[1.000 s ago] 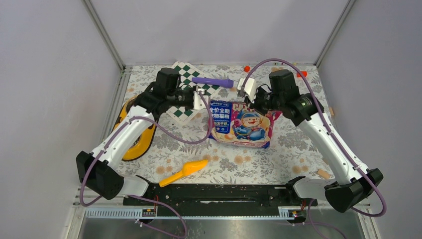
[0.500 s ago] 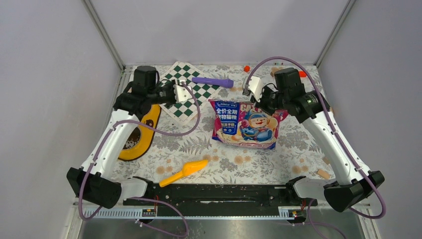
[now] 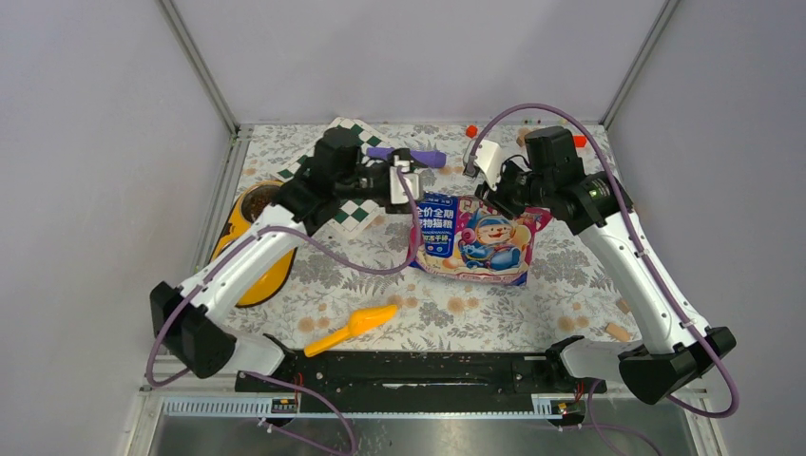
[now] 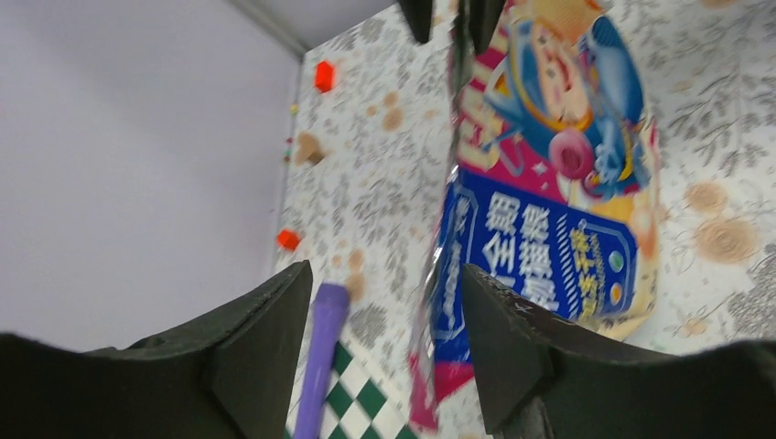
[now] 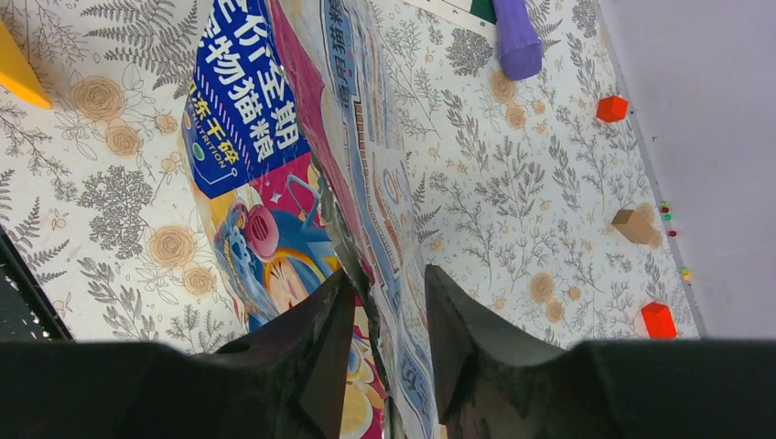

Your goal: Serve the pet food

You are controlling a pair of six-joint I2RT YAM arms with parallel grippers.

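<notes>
The pet food bag, glossy pink and blue with a cartoon figure, stands mid-table with its top edge up. My left gripper is at the bag's top left corner. In the left wrist view its jaws are open wide and the bag has its edge between them, untouched. My right gripper is at the top right corner. In the right wrist view its jaws are slightly open astride the bag's torn top edge. Brown kibble lies in the far bowl of the yellow feeder.
An orange scoop lies near the front edge. A purple rod rests on a green checkered board behind the left gripper. Small red and wooden blocks are scattered along the back and right. Grey walls enclose the table.
My left arm swung away toward the feeder, then back to the bag's top left corner, and its jaws opened. The right gripper's jaws parted on the bag's top edge.
</notes>
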